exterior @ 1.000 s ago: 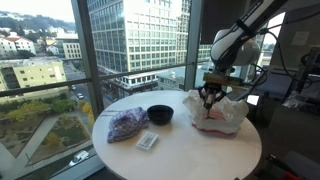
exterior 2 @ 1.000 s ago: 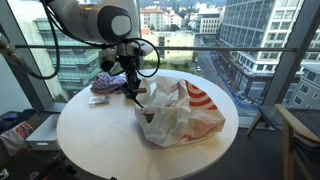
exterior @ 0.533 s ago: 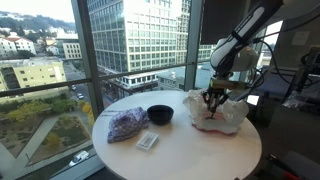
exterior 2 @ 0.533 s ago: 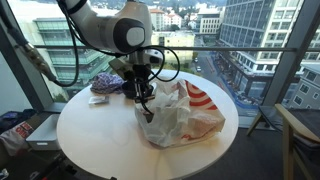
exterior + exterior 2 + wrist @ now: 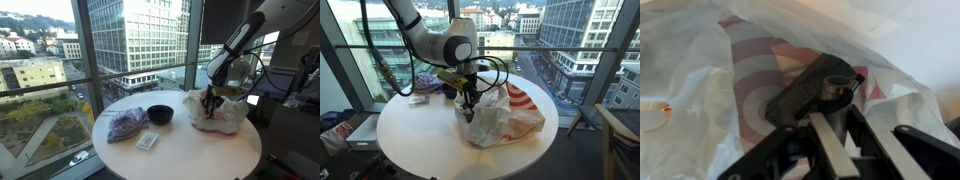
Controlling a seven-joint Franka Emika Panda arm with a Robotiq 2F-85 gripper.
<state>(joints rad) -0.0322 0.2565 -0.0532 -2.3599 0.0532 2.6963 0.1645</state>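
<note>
In the wrist view the 2 fingers (image 5: 830,148) stand close together, clamped on a dark object (image 5: 805,95) that sits right at their tips. The object is a slim metallic cylinder; what it is cannot be told. Directly behind it, filling nearly the whole view, is a thin white plastic bag (image 5: 700,70) printed with red rings, crumpled and partly translucent.

In an exterior view the fingers (image 5: 468,108) point straight down into the open mouth of the bag (image 5: 510,120), at its upper edge on the side nearest the arm (image 5: 440,45). The dark object is hidden there by the plastic. The bag lies slumped on a round white table (image 5: 410,140), its red print facing up.

In an exterior view the same bag (image 5: 230,115) sits at one side of the table (image 5: 185,155), with the fingers (image 5: 210,100) lowered into it. Well apart from the bag, toward the middle of the table, stands a black bowl (image 5: 160,114). Just beside the bowl lies a purple mesh bundle (image 5: 127,124), and near both, closer to the table's edge, a small flat white packet (image 5: 147,141).

Beyond the table, floor-to-ceiling windows (image 5: 95,60) look out on a tall glass office building (image 5: 140,35) and lower rooftops.
</note>
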